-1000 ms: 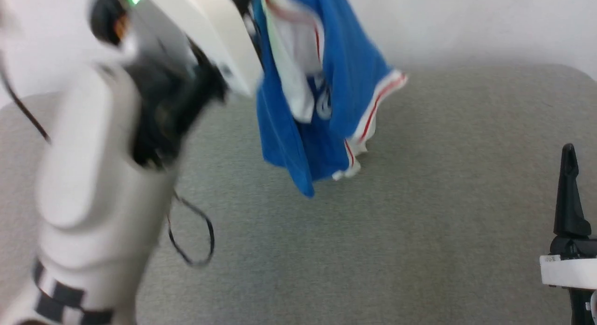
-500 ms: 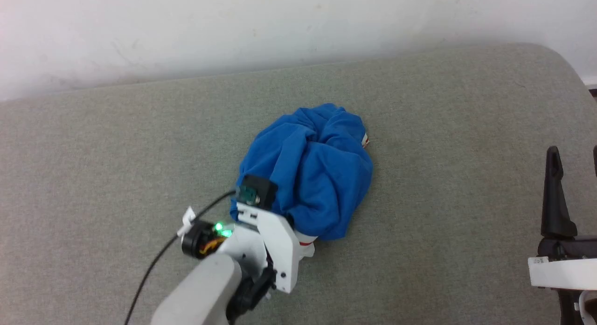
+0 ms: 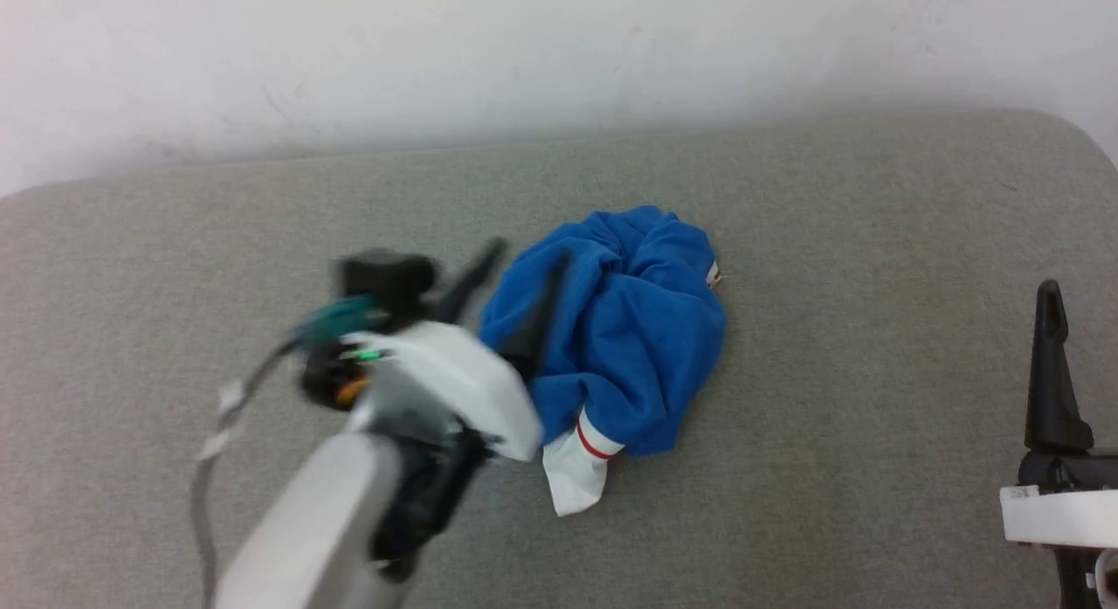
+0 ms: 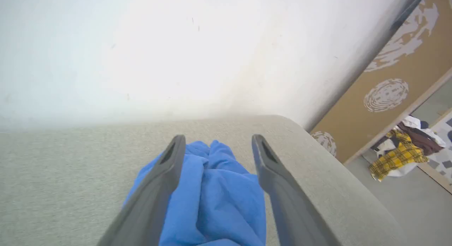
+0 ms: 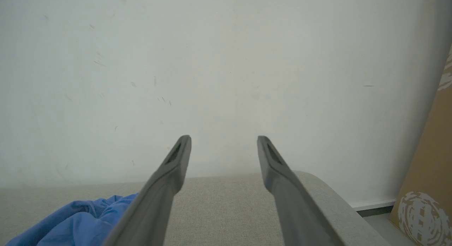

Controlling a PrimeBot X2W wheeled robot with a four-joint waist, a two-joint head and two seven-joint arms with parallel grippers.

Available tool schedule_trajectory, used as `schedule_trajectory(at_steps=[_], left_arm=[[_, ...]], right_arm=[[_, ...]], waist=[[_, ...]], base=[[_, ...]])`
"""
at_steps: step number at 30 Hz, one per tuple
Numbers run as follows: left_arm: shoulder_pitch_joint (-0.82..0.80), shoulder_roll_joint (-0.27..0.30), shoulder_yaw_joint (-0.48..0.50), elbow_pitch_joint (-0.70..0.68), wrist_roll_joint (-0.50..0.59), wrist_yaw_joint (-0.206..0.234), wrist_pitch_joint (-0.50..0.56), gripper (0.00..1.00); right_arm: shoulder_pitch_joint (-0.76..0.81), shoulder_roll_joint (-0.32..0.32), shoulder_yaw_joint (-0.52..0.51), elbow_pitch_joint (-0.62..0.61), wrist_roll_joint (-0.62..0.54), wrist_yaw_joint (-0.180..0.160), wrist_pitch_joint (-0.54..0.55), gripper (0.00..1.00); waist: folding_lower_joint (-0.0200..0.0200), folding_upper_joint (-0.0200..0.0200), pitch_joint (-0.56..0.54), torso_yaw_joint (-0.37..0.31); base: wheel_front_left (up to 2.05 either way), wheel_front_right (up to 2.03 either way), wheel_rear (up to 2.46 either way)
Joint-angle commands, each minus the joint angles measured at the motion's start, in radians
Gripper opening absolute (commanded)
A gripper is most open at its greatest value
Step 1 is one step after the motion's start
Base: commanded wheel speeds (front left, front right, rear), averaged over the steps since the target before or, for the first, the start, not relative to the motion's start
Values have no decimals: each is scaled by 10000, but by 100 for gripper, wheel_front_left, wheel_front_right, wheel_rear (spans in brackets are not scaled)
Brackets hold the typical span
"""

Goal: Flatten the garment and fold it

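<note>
The garment (image 3: 629, 329) lies as a crumpled bright blue heap in the middle of the grey padded surface (image 3: 830, 242). A white sleeve with red stripes (image 3: 578, 469) sticks out at its near edge. My left gripper (image 3: 527, 252), blurred by motion, hovers open over the heap's left side. In the left wrist view my left gripper (image 4: 218, 138) has its two fingers spread, with the blue cloth (image 4: 212, 200) below and between them. My right gripper (image 5: 224, 138) is open and holds nothing, standing at the lower right of the head view, where one finger (image 3: 1052, 364) shows. The garment (image 5: 77, 221) lies off to its left.
A white wall (image 3: 559, 58) runs along the far edge of the surface, whose right end is rounded (image 4: 317, 161). Beyond that end are a brown patterned panel (image 4: 388, 94) and a pile of clothes on the floor (image 4: 406, 150). A cable (image 3: 210, 434) hangs by my left arm.
A second ago the garment hung from my raised left gripper. It then came down as a heap, and the left gripper has let go and pulled back left, uncovering the white sleeve.
</note>
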Motion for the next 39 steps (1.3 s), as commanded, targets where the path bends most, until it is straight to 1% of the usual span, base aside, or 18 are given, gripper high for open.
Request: schedule_trajectory(at_steps=[1, 4, 6, 7, 9, 10, 12, 13, 15, 17, 19, 21, 25, 28, 30, 33, 37, 39], left_arm=[[527, 371, 489, -773, 54, 369, -436, 100], [1264, 871, 1105, -1992, 512, 734, -1462, 100], [1837, 1212, 1253, -2656, 891, 638, -2323, 100], [2187, 1312, 1351, -2850, 994, 634, -2737, 100], [2877, 1688, 1431, -3033, 1641, 751, -3546, 100], [3238, 1802, 1449, -3049, 1900, 864, -3867, 100], [3919, 1912, 1576, -3003, 2384, 1243, -4296, 100], [3919, 1912, 1576, -3003, 2384, 1243, -4296, 100], [4534, 1823, 1736, -2921, 2637, 1605, -4527, 100], [4990, 1633, 1935, -2800, 2675, 1785, -4646, 100], [5224, 1492, 1966, -2696, 2739, 1725, -4691, 100], [5280, 1378, 1940, -2627, 2802, 1572, -4707, 100], [4950, 1147, 2091, -2695, 3001, 1295, -4714, 100], [4727, 988, 2202, -2698, 3138, 1116, -4715, 100], [4609, 865, 2254, -2708, 3231, 1014, -4716, 100], [4469, 658, 2323, -2694, 3340, 865, -4717, 100], [4327, 361, 2430, -2604, 3448, 651, -4717, 100], [4237, 206, 2458, -2549, 3507, 511, -4717, 100]], right_arm=[[164, 22, -23, -5, 59, -9, 5, 100], [266, 22, -42, -41, 98, -9, -18, 100], [377, 22, -72, -60, 123, -9, -27, 100], [432, 22, -94, -62, 132, -9, -37, 100], [546, 22, -97, -53, 152, -9, -50, 100], [595, 22, -80, -46, 160, -9, -66, 100], [686, 22, -36, 1, 196, -9, -108, 100], [686, 22, -36, 1, 196, -9, -108, 100], [800, 22, -4, 53, 245, -9, -142, 100], [911, 22, 21, 100, 293, -9, -163, 100], [1001, 22, 24, 172, 329, -9, -203, 100], [1055, 22, -26, 211, 368, -9, -234, 100], [698, 22, 167, 141, 379, -9, 68, 100], [-121, 22, 598, -75, 293, -9, 759, 100], [-847, 9, 903, -187, 176, -9, 1531, 100], [-2109, -321, 1323, -86, 295, -9, 3028, 100], [-3737, -1035, 1718, 676, 727, -9, 5119, 100], [-4447, -1288, 1812, 1103, 918, -9, 6006, 100]], waist=[[0, -1, -111, 107], [0, -1, -119, 131], [0, -1, -112, 129], [0, -1, -102, 132], [0, -1, -77, 122], [0, -1, -64, 108], [0, -1, -43, 75], [0, -1, -43, 75], [0, -1, -7, 56], [0, -1, 92, 56], [0, -1, 145, 90], [0, -1, 234, 178], [0, -1, 480, 401], [0, -1, 698, 512], [0, -1, 892, 592], [0, -1, 1230, 745], [0, -1, 1736, 1009], [0, -1, 2033, 1186]], base=[[0, 0, 0], [0, 0, 0], [0, 0, 0], [0, 0, 0], [0, 0, 0], [0, 0, 0], [0, 0, 0], [0, 0, 0], [0, 0, 0], [0, 0, 0], [0, 0, 0], [0, 0, 0], [0, 0, 0], [0, 0, 0], [0, 0, 0], [0, 0, 0], [0, 0, 0], [0, 0, 0]])
